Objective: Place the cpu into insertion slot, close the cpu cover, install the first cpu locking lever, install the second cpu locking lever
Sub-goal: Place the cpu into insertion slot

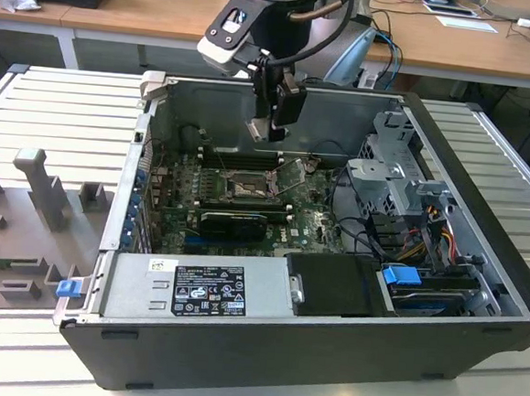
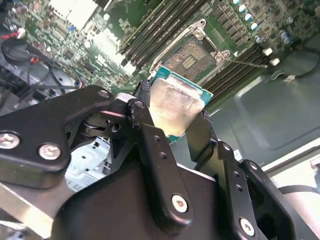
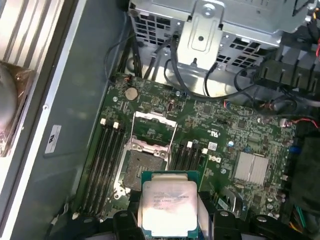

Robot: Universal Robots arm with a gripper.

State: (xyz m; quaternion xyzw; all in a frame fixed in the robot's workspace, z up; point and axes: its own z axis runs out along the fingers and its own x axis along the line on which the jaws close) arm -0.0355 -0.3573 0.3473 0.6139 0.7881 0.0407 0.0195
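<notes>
Status: my black fingers (image 2: 147,130) are wide apart, gripping the cpu (image 2: 176,102), a thin square chip with a pale silver face and a green edge. One finger presses on each of two opposite sides. The chip is held tilted, clear of the board and in the air above it.

Position: in the exterior view my fingers (image 1: 278,116) hang inside the open black desktop computer case (image 1: 261,363), near its back wall. The case lies on its side on the ribbed grey metal tabletop (image 1: 61,99).

Insertion slot: in the first wrist view the small square socket (image 3: 136,169) is uncovered and its dull pin field is exposed. It sits on the green circuit board (image 3: 235,130), just beyond the held chip (image 3: 169,207).

CPU cover: the thin silver-grey metal frame plate (image 3: 155,118) stands swung open, beside the socket on the side away from the chip.

Long black memory slots (image 3: 102,160) run alongside the socket.
</notes>
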